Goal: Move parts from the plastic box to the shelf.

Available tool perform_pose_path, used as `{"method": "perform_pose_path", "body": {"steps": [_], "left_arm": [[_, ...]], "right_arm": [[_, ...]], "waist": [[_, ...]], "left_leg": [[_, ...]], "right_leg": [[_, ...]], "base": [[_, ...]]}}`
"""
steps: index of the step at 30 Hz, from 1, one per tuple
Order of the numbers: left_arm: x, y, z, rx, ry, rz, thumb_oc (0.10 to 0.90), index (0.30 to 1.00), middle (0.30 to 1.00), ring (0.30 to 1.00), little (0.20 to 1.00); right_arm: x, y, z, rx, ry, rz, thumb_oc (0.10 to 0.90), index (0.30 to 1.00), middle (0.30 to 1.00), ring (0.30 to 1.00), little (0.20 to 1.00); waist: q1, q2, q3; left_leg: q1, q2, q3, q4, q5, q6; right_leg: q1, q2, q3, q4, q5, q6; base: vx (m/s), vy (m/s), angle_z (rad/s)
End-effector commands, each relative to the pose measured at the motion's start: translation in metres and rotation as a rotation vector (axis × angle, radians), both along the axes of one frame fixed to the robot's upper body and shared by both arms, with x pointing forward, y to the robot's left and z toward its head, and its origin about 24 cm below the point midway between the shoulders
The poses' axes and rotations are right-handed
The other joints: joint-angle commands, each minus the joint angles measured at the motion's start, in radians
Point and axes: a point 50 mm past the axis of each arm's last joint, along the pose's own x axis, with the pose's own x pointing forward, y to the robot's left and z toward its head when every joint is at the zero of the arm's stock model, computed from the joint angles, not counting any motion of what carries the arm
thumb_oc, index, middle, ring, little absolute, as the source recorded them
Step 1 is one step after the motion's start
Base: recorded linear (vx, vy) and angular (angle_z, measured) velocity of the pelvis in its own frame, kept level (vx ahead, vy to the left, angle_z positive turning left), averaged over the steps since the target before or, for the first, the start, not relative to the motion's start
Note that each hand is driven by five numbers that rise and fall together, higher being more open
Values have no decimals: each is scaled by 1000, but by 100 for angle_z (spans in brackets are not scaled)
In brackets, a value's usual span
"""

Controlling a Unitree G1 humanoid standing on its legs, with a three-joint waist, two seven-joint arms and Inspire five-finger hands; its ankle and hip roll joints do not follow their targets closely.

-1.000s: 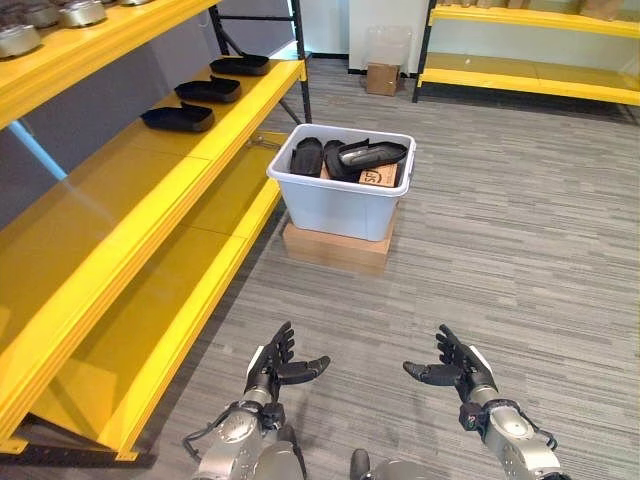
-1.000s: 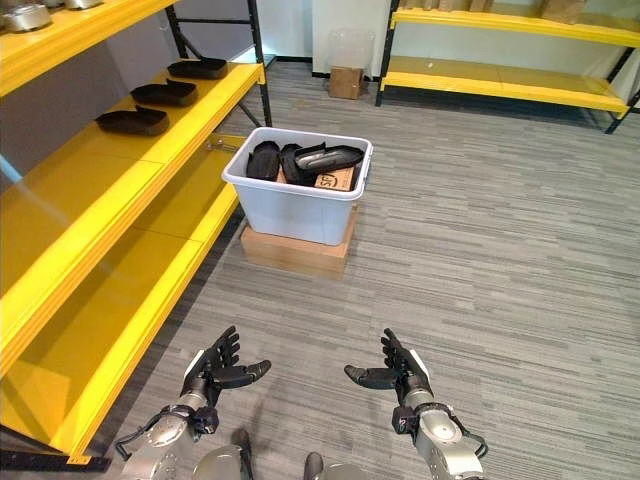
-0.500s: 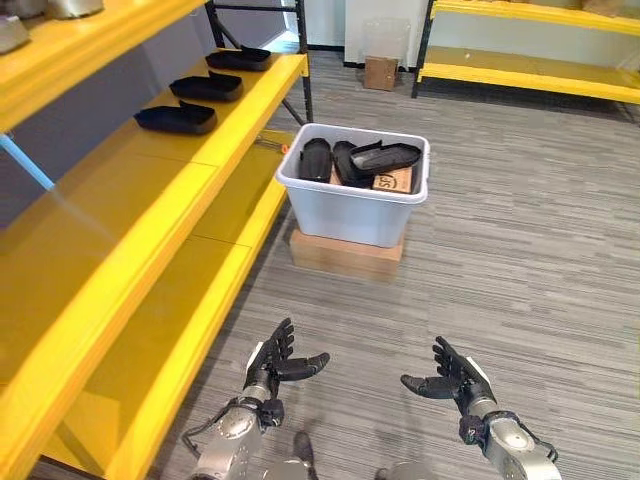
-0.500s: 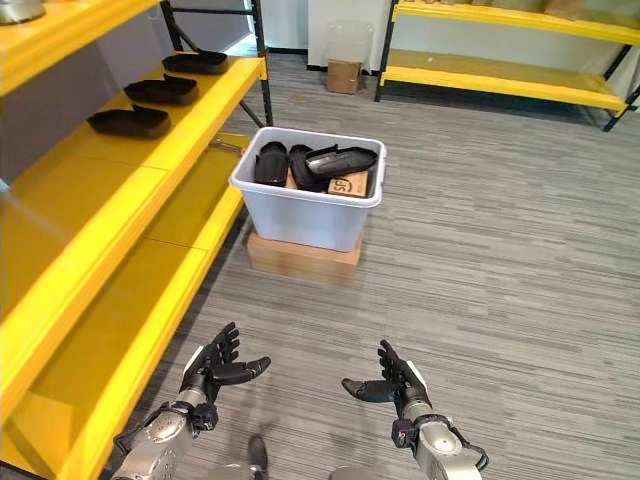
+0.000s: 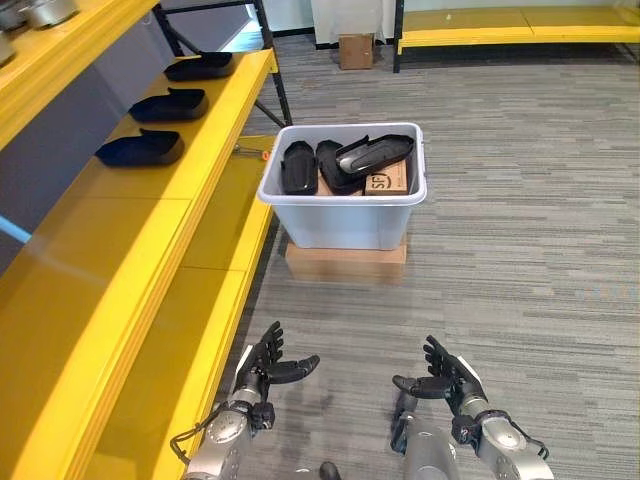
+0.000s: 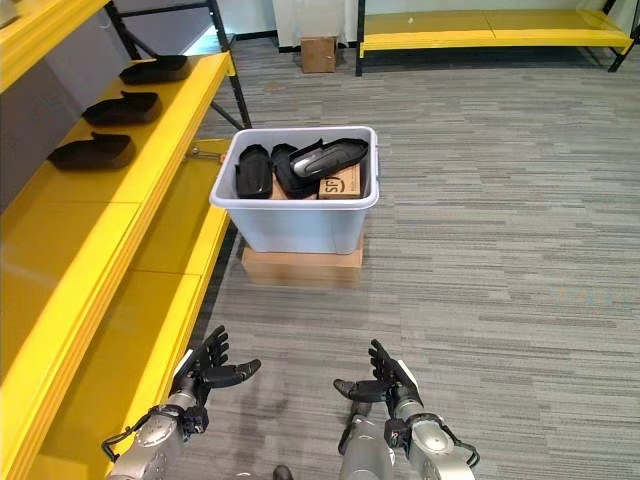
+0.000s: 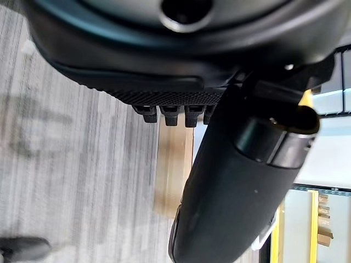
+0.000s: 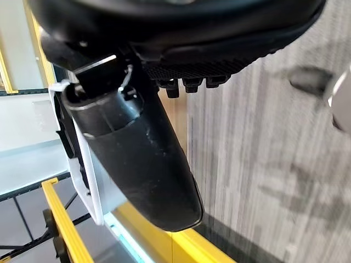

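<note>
A white plastic box stands on a flat cardboard box on the grey floor ahead. Several black elongated parts and a small brown carton lie in it. Three more black parts lie in a row on the yellow shelf along the left side. My left hand and right hand hover low near me, well short of the box, both open and empty with fingers spread. The same holds in the right eye view: left hand, right hand.
A second yellow rack runs along the far wall, with a small cardboard box on the floor beside it. An upper shelf at the far left carries metal parts. Grey floor lies wide to the right of the box.
The camera has advanced and turned: the plastic box and shelf now sit nearer, the shelf further left. Both hands stay open and low, held about as before.
</note>
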Motion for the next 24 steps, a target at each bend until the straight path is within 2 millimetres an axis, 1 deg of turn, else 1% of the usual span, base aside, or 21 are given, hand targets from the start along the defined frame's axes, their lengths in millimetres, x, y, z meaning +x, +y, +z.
{"method": "perform_pose_path", "body": {"steps": [1, 2, 3, 4, 5, 6, 7, 9, 10, 12, 13, 14, 15, 16, 17, 18, 19, 20, 21, 22, 24], "left_arm": [[32, -8, 39, -50, -235, -25, 900, 1000, 1000, 1000, 1000], [34, -10, 41, -58, -246, -17, 900, 1000, 1000, 1000, 1000], [35, -9, 42, -64, -249, -10, 900, 1000, 1000, 1000, 1000], [35, -9, 42, -64, -249, -10, 900, 1000, 1000, 1000, 1000], [35, -9, 42, -75, -248, 0, 900, 1000, 1000, 1000, 1000], [35, -8, 42, -78, -248, 9, 900, 1000, 1000, 1000, 1000], [34, -9, 42, -78, -248, 12, 900, 1000, 1000, 1000, 1000], [32, -9, 41, -82, -241, 14, 900, 1000, 1000, 1000, 1000], [30, -8, 39, -82, -232, 18, 900, 1000, 1000, 1000, 1000], [26, -4, 35, -77, -218, 27, 900, 1000, 1000, 1000, 1000], [26, -4, 35, -77, -218, 27, 900, 1000, 1000, 1000, 1000], [24, -3, 35, -70, -216, 28, 900, 1000, 1000, 1000, 1000], [22, 1, 34, -60, -213, 41, 900, 1000, 1000, 1000, 1000], [21, 3, 33, -54, -208, 47, 900, 1000, 1000, 1000, 1000], [21, 3, 33, -54, -207, 47, 900, 1000, 1000, 1000, 1000], [20, 5, 33, -48, -206, 54, 900, 1000, 1000, 1000, 1000], [21, 7, 33, -44, -207, 57, 900, 1000, 1000, 1000, 1000], [23, 9, 35, -43, -216, 59, 900, 1000, 1000, 1000, 1000], [23, 9, 35, -43, -217, 59, 900, 1000, 1000, 1000, 1000], [25, 9, 38, -39, -227, 52, 900, 1000, 1000, 1000, 1000], [28, 9, 41, -39, -242, 42, 900, 1000, 1000, 1000, 1000]], "right_arm": [[31, -3, 33, -9, -203, 21, 900, 1000, 1000, 1000, 1000], [31, -5, 34, -12, -207, 16, 900, 1000, 1000, 1000, 1000], [30, -7, 33, -14, -203, 11, 900, 1000, 1000, 1000, 1000], [30, -7, 34, -14, -203, 11, 900, 1000, 1000, 1000, 1000], [28, -11, 32, -22, -191, -1, 900, 1000, 1000, 1000, 1000], [29, -14, 34, -38, -201, 0, 900, 1000, 1000, 1000, 1000], [29, -16, 35, -48, -202, -1, 900, 1000, 1000, 1000, 1000], [28, -19, 35, -58, -198, -12, 900, 1000, 1000, 1000, 1000], [27, -20, 35, -59, -197, -16, 900, 1000, 1000, 1000, 1000], [24, -22, 34, -68, -193, -20, 900, 1000, 1000, 1000, 1000], [24, -22, 34, -68, -192, -20, 900, 1000, 1000, 1000, 1000], [23, -23, 33, -72, -191, -18, 900, 1000, 1000, 1000, 1000], [20, -24, 32, -84, -187, -14, 900, 1000, 1000, 1000, 1000], [20, -24, 32, -86, -186, -13, 900, 1000, 1000, 1000, 1000], [20, -24, 32, -87, -186, -13, 900, 1000, 1000, 1000, 1000], [18, -24, 30, -85, -181, -17, 900, 1000, 1000, 1000, 1000], [18, -24, 30, -84, -177, -15, 900, 1000, 1000, 1000, 1000], [17, -21, 28, -75, -167, -3, 900, 1000, 1000, 1000, 1000], [17, -21, 28, -75, -167, -4, 900, 1000, 1000, 1000, 1000], [17, -18, 26, -63, -163, -1, 900, 1000, 1000, 1000, 1000], [18, -15, 27, -51, -167, 0, 900, 1000, 1000, 1000, 1000]], "waist": [[-9, -11, -75], [-14, -20, -76], [-12, -27, -74], [-13, -26, -74], [-1, -45, -59], [17, -60, -41], [26, -73, -33], [39, -78, -18], [46, -79, -19], [54, -80, -25], [56, -81, -25], [61, -79, -29], [71, -69, -34], [73, -61, -37], [74, -62, -37], [78, -52, -36], [78, -48, -34], [78, -42, -38], [79, -41, -40], [91, -41, -50], [90, -49, -58]], "left_leg": [[-4, -3, 6, 170, 38, -40], [-44, 15, 3, 271, 144, -72], [-87, 40, -16, 372, 220, -100], [-90, 42, -18, 375, 219, -101], [-148, 73, -39, 518, 313, -132], [-186, 57, -62, 606, 320, -137], [-223, 57, -65, 629, 298, -125], [-287, 75, -57, 580, 257, -105], [-305, 88, -51, 507, 243, -92], [-317, 126, -44, 372, 239, -78], [-314, 125, -42, 370, 239, -78], [-317, 142, -42, 250, 251, -74], [-323, 176, -63, 66, 304, -85], [-325, 199, -68, -2, 347, -98], [-320, 197, -67, -11, 352, -99], [-323, 220, -66, -79, 406, -114], [-312, 236, -56, -103, 423, -121], [-293, 235, -41, -100, 396, -118], [-296, 237, -41, -100, 397, -117], [-302, 201, -81, -77, 368, -111], [-319, 169, -69, -24, 323, -99]], "right_leg": [[19, -30, 82, -22, -22, 137], [38, -17, 83, -36, -30, 101], [59, 3, 90, -39, -58, 74], [58, 4, 88, -39, -59, 73], [97, 35, 104, -50, -98, 34], [116, 40, 116, -53, -114, 17], [129, 38, 128, -59, -119, 16], [151, 44, 137, -64, -126, 21], [165, 49, 142, -73, -130, 32], [188, 52, 154, -85, -140, 47], [189, 51, 155, -85, -140, 47], [197, 49, 157, -88, -146, 56], [221, 48, 165, -89, -162, 70], [229, 49, 169, -87, -168, 76], [230, 49, 170, -87, -169, 75], [250, 53, 171, -85, -183, 82], [255, 50, 176, -72, -191, 85], [277, 44, 184, -51, -219, 97], [274, 46, 185, -53, -216, 97], [291, 25, 196, -48, -214, 108], [322, -6, 196, -61, -209, 121]], "base": [[209, -277, -13], [200, -330, -7], [116, -244, -5], [221, -302, -12], [233, -264, -22], [283, -305, -43], [203, -160, -45], [203, -86, -68], [221, -21, -54], [198, 31, -14], [172, 75, -17], [268, 164, -22], [364, 224, -19], [281, 173, -12], [224, 126, -11], [209, 106, -24], [416, 209, -39], [288, 141, -39], [422, 217, -45], [316, 168, -44], [366, 185, -39]]}}
